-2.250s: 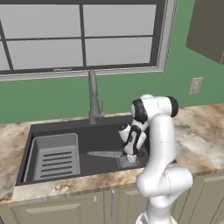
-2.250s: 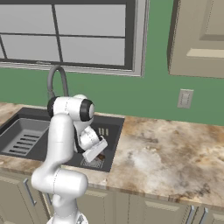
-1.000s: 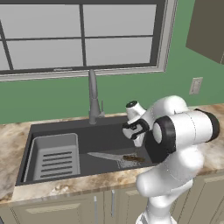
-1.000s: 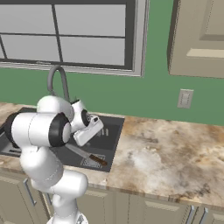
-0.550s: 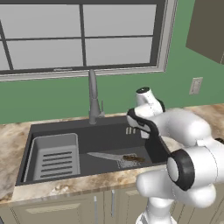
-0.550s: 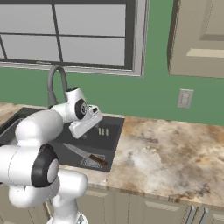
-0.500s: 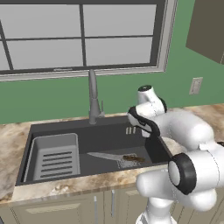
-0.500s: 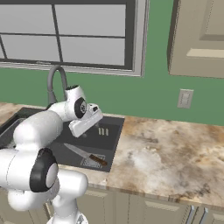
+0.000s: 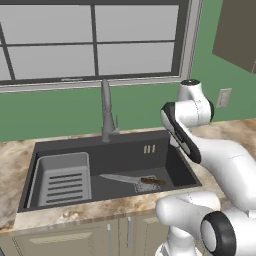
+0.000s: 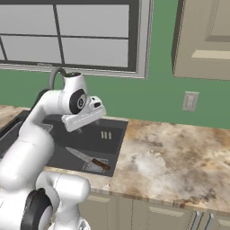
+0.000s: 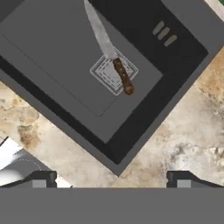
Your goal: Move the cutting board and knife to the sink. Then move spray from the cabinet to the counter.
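Knife (image 9: 131, 180) lies flat on the floor of the sink (image 9: 165, 172), in the right part of the basin, handle on the square drain grid (image 11: 113, 72), blade pointing away toward the ribbed rack (image 9: 62, 179) at the left end. Handle dark brown, blade silver-grey. Nothing touching the knife

Claw (image 11: 111, 180) raised well above the sink, empty, fingers spread wide apart, fingertips (image 11: 40, 178) showing at the bottom of the hand view. That camera looks straight down on the basin corner and the marble surface (image 11: 183, 131) beside it. In the right base view the hand (image 10: 85, 117) hangs over the sink's right end, arm bent over from the base. In the left base view the white arm (image 9: 200, 145) rises at the right and covers the sink's right rim

Faucet (image 9: 106, 112) stands behind the basin at the middle, under the window (image 9: 95, 42). Three small slots (image 9: 149, 149) on the back wall of the sink. Wall outlet (image 10: 190, 100) on the green wall to the right, above the surface. Closed beige cabinet door (image 10: 204, 38) at upper right in the right base view
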Tool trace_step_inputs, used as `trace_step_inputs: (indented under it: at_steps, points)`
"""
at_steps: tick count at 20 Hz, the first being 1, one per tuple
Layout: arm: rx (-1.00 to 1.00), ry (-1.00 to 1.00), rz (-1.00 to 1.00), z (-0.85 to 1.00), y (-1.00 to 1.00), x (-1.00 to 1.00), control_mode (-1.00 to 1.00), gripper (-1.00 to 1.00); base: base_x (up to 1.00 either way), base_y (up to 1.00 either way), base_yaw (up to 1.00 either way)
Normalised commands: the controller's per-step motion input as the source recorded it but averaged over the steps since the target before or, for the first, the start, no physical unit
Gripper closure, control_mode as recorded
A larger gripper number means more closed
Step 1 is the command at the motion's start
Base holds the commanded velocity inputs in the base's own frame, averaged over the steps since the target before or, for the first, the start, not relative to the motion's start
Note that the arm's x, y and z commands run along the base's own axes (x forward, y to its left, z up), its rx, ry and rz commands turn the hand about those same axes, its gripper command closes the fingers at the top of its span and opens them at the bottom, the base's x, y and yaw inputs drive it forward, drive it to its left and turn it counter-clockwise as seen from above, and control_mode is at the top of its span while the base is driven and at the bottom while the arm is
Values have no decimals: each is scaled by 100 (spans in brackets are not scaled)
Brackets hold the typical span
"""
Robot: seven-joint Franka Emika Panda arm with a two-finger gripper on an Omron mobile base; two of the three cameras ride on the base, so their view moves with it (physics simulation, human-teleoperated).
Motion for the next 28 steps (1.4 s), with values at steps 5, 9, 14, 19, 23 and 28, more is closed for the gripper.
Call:
trace_step_inputs:
  at_steps: [5, 9, 14, 19, 23, 28]
  points:
    - [0, -26, -25, 47, 12, -62, -100, -100, 0, 0, 0]
    - [2, -19, -26, 23, 1, -45, -100, -100, 0, 0, 0]
    - [22, -4, -8, 15, 0, -69, -100, -100, 0, 0, 0]
    - [17, -2, -14, 33, 3, -60, -100, -100, 0, 0, 0]
    - [2, -8, -32, 44, 8, -27, -100, -100, 0, 0, 0]
    - [1, -3, -15, 38, 4, -12, -100, -100, 0, 0, 0]
